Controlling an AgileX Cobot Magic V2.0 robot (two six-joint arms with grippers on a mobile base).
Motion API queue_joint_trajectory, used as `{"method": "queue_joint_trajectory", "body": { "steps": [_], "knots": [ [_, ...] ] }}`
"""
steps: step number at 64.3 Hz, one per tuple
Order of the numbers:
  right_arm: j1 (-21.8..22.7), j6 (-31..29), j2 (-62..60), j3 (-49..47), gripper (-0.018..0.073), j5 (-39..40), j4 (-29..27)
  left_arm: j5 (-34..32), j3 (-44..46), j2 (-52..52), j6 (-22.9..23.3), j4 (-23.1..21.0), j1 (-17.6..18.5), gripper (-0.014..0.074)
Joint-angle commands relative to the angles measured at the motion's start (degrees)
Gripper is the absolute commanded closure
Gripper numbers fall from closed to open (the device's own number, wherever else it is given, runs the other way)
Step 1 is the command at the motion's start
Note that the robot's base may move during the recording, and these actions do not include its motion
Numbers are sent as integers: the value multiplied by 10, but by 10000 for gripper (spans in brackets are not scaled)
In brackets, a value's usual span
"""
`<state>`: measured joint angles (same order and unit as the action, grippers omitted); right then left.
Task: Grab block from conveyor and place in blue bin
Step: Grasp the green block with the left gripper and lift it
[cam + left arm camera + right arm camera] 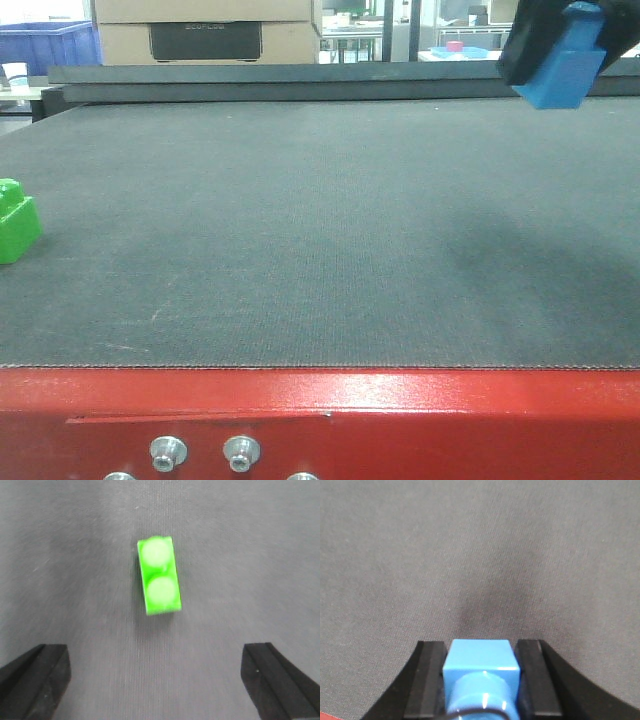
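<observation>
Now the right claw pinches a blue block, held above the conveyor to travel clear. Left claw hangs spread over the green block, lined up to straddle it.

Front low along conveyor — wrists look down.

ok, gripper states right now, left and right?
Left gripper: open, empty, green block ahead of it.
Right gripper: shut on blue block.
</observation>
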<state>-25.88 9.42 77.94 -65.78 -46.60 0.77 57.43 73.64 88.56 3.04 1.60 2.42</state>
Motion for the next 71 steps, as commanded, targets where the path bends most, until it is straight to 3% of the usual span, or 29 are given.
{"method": "queue_joint_trajectory", "body": {
  "steps": [1,18,31,49,56,67,71],
  "knots": [
    [-1,-5,-6,4,721,11,5,-15,13,33,2,6,9,8],
    [-1,-5,-5,7,721,16,4,-40,44,124,8,8,9,8],
    [-1,-5,-5,7,721,17,4,-75,44,157,23,8,9,8],
    [-1,-5,-5,7,721,18,4,-75,44,184,34,8,9,36],
    [-1,-5,-5,7,721,20,4,-74,44,184,34,8,9,192],
    [0,-5,-5,7,721,23,4,-54,59,184,34,8,9,617],
    [1,-5,-5,7,721,25,6,-35,71,184,34,8,9,706]
  ]
}}
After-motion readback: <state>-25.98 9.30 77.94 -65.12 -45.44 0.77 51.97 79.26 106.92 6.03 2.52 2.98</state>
